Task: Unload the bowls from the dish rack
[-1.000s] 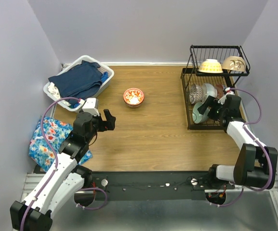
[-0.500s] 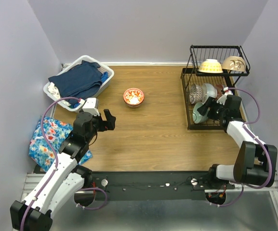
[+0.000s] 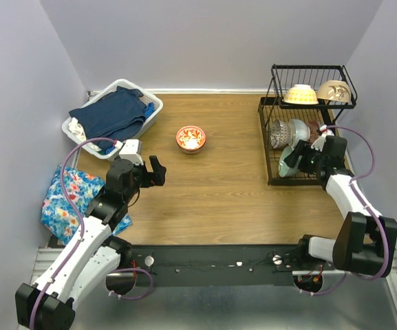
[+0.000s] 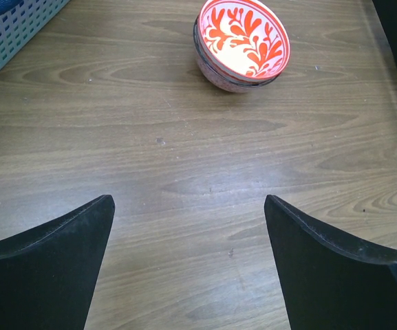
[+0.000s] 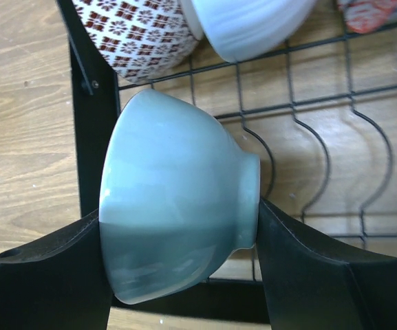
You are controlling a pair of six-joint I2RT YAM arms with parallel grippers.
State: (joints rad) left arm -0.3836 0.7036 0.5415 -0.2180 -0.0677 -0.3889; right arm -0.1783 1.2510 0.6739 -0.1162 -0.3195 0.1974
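The black wire dish rack (image 3: 275,180) stands at the right of the table. Its top tier holds a cream-yellow bowl (image 3: 301,94) and a beige bowl (image 3: 334,91). The lower tier holds a dark patterned bowl (image 3: 278,133), a white bowl (image 3: 299,128) and a red piece (image 3: 314,129). My right gripper (image 3: 294,157) is shut on a mint green bowl (image 5: 174,199) held on its side, one finger on its rim, one on its foot, above the rack's front edge (image 5: 95,158). A red-orange floral bowl (image 3: 190,138) sits on the table (image 4: 243,42). My left gripper (image 3: 155,170) is open and empty.
A white laundry basket (image 3: 153,104) with dark blue clothes stands at the back left. A blue floral cloth (image 3: 74,192) hangs off the table's left edge. Grey walls close in on both sides.
My right gripper has lifted the mint green bowl slightly and moved it a little to the right. The left arm has not moved.
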